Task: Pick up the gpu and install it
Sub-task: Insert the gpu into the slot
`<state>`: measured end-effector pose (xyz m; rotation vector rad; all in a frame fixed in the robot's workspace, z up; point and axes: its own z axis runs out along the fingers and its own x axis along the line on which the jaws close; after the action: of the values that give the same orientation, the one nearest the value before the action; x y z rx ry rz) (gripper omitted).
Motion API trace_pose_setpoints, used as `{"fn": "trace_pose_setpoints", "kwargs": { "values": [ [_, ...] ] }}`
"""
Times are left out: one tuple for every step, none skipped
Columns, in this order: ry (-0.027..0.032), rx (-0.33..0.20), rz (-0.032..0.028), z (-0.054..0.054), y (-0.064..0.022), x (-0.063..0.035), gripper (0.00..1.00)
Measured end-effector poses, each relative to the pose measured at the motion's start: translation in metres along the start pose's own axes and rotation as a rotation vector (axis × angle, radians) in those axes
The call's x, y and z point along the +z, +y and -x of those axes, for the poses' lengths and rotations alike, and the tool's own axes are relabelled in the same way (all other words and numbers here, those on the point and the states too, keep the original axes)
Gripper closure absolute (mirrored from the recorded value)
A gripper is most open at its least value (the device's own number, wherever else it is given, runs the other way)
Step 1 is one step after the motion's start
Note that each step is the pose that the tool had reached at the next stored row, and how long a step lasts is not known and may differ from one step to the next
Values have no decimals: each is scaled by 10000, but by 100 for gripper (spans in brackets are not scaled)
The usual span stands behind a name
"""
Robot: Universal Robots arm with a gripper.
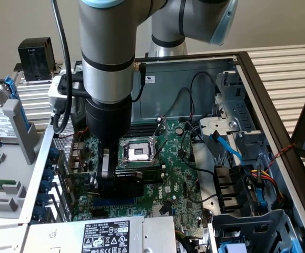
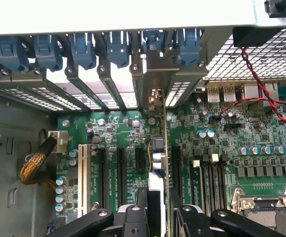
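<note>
Open computer case [image 1: 194,79], gpu [image 2: 157,158] upright between gripper [image 2: 160,208] fingers, over motherboard [image 1: 178,176]

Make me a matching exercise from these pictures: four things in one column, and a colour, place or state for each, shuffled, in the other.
1. gpu
2. twisted wire
3. flat cable
4. CPU socket

A. blue
B. silver frame, nothing mounted on it
C. red and black
D. clamped in the gripper

Pairs: 1-D, 2-C, 3-A, 4-B
</note>
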<state>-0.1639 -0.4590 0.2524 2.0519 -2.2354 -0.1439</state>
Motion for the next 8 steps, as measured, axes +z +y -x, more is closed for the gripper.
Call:
{"fn": "trace_pose_setpoints", "kwargs": {
  "values": [
    [3, -1, 13, 0, 0, 0, 73],
    [7, -1, 33, 0, -1, 0, 73],
    [12, -2, 55, -1, -1, 0, 73],
    [16, -1, 79, -2, -1, 0, 73],
    [20, -1, 101, -3, -1, 0, 73],
    [23, 1, 122, -4, -1, 0, 73],
    [25, -1, 141, -6, -1, 0, 73],
    [26, 0, 157, -7, -2, 1, 73]
  ]
}}
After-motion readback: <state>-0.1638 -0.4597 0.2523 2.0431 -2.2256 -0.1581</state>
